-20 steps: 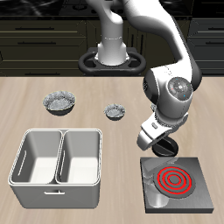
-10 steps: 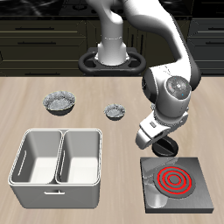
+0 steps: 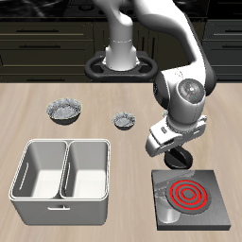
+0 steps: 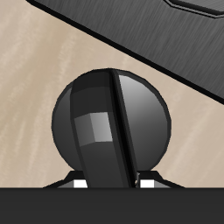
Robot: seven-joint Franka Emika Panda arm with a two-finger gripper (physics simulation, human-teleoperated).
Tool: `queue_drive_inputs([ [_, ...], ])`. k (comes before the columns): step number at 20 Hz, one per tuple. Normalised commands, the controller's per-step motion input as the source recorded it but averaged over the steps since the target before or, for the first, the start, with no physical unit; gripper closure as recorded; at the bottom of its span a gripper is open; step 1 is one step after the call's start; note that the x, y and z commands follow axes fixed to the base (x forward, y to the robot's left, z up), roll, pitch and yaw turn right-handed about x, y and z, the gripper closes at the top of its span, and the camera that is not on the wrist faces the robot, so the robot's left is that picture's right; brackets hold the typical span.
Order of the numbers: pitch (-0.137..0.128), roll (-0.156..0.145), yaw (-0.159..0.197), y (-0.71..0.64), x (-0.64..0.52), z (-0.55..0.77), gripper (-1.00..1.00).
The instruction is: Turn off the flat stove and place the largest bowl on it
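Gripper: I have my gripper [image 3: 177,163] low over the far edge of the flat stove [image 3: 190,196], right above the knob [image 4: 111,122]. In the wrist view the knob sits mid-frame, with two pale fingertips [image 4: 80,185] just showing on either side of its near rim. I can't tell whether they are apart or pinching it.

Knob: black, round, with a raised ridge along the wrist view's vertical; in the exterior view my gripper only partly hides it.

Flat stove: dark square plate near the table's front edge, beside the white bin [image 3: 62,182]. Its coil rings [image 3: 189,196] glow red, so I judge it is on.

Key relation: the knob lies straight below the tool, its ridge running between the fingertips, so I judge the next move is a grip and a twist.

Largest bowl: the largest bowl [image 3: 64,112] sits farther back, well apart from the stove, across the bin from it. A smaller bowl [image 3: 124,119] sits between it and my arm.
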Motion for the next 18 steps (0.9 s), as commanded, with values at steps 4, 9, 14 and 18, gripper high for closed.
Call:
queue_drive_inputs([
  [4,-0.018,0.014,-0.037,0.03,0.02,0.11,1.0],
  [9,-0.033,0.018,-0.044,0.02,0.03,0.16,1.0],
  [14,-0.022,0.011,-0.063,-0.01,0.03,0.11,1.0],
  [18,-0.022,0.01,-0.075,-0.05,0.05,0.12,1.0],
])
